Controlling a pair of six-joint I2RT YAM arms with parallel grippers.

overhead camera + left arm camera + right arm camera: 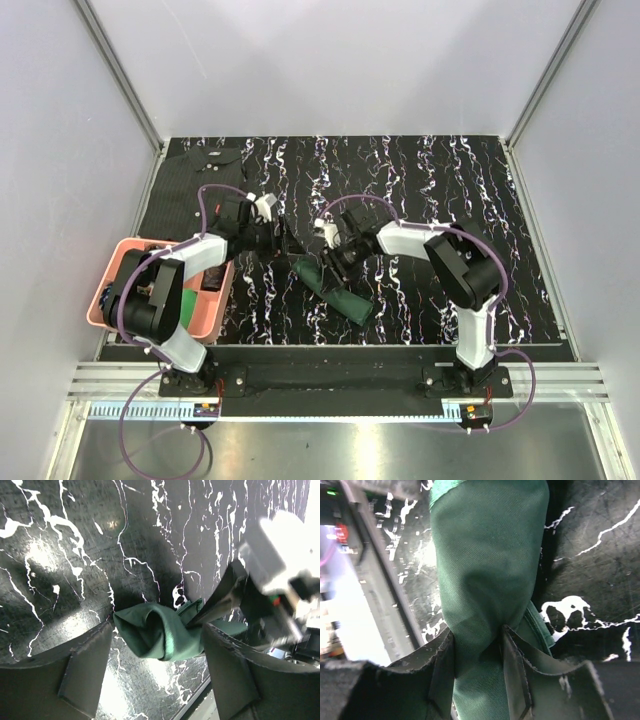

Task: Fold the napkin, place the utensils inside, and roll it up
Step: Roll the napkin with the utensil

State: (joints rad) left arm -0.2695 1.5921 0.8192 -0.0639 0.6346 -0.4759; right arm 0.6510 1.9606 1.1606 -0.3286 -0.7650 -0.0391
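The napkin (345,298) lies as a slim dark green roll, slanting from the table's middle toward the near edge. My right gripper (335,258) is shut on the roll near its far end; in the right wrist view both pads pinch the cloth (490,555) at the gripper (477,645). My left gripper (288,240) stands open just left of that same end. In the left wrist view the roll's twisted end (160,635) sits ahead of the open gripper (157,665), with its fingers apart on either side. The utensils are hidden.
A pink basket (120,262) holding dark and green items sits at the table's left edge, beside the left arm. A dark pinstriped shirt (205,160) lies at the back left corner. The table is black marbled, with white walls all round.
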